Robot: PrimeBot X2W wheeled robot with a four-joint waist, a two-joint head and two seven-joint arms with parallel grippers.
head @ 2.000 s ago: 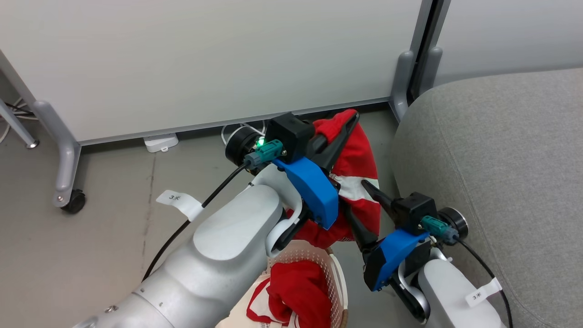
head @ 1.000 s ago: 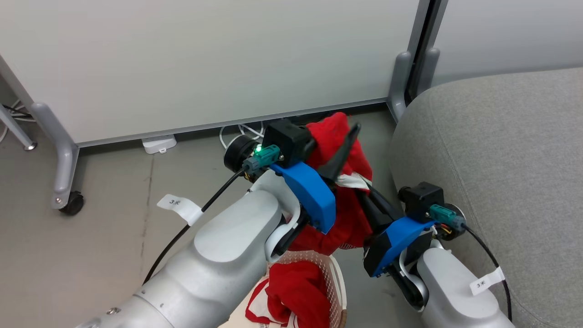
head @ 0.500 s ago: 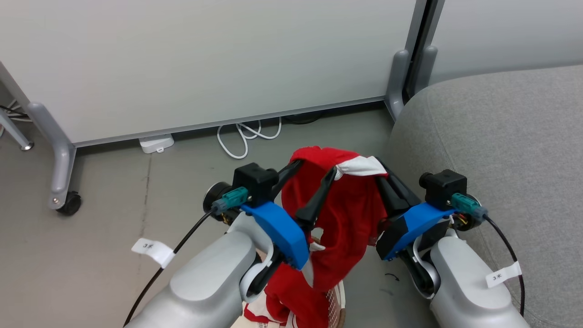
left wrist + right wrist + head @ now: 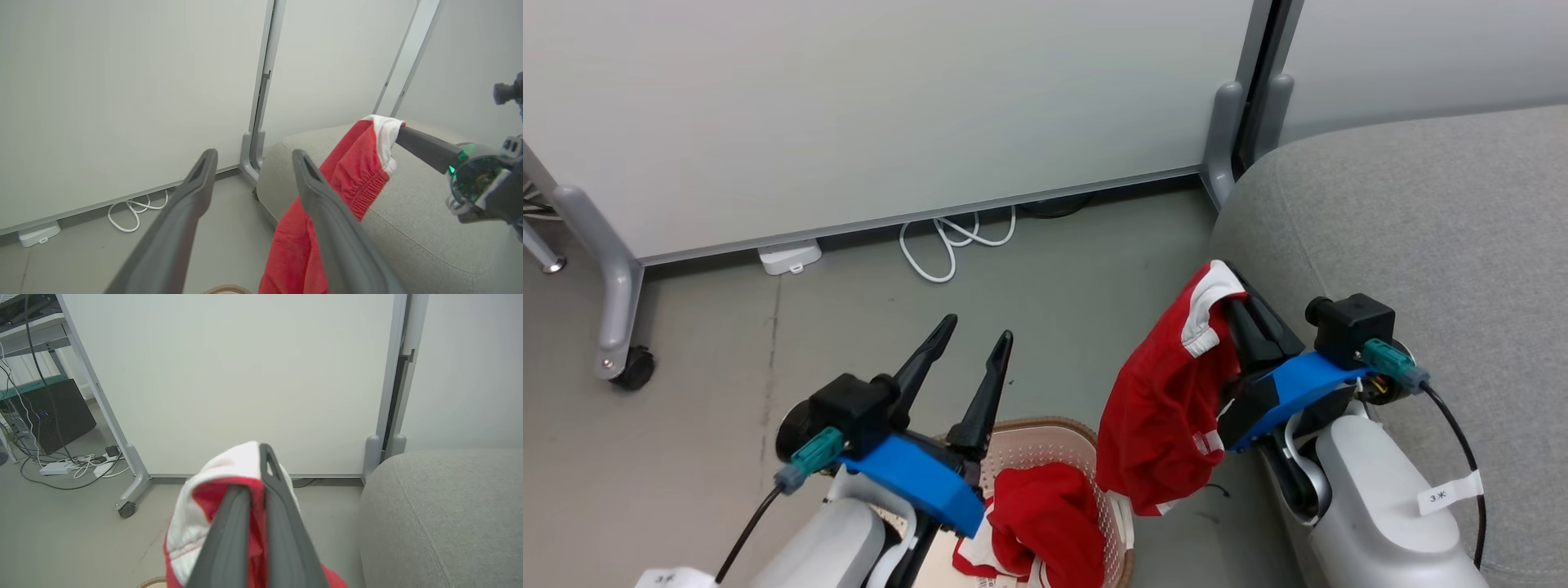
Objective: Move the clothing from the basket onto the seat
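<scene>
Crumpled, white-banded red garment point(image 4: 1168, 416) hanging from right tool point(image 4: 1235, 287), above floor point(image 4: 849, 327), just beside grey sofa point(image 4: 1421, 229); second red garment point(image 4: 1045, 523) bunched inside cream perforated basket point(image 4: 1045, 423), brown-rimmed, upright on floor.

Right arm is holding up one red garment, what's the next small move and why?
Probably swing the right arm rightward over the sofa: its jaws are shut on the red garment, which hangs beside the sofa's edge, not over the cushion.
</scene>
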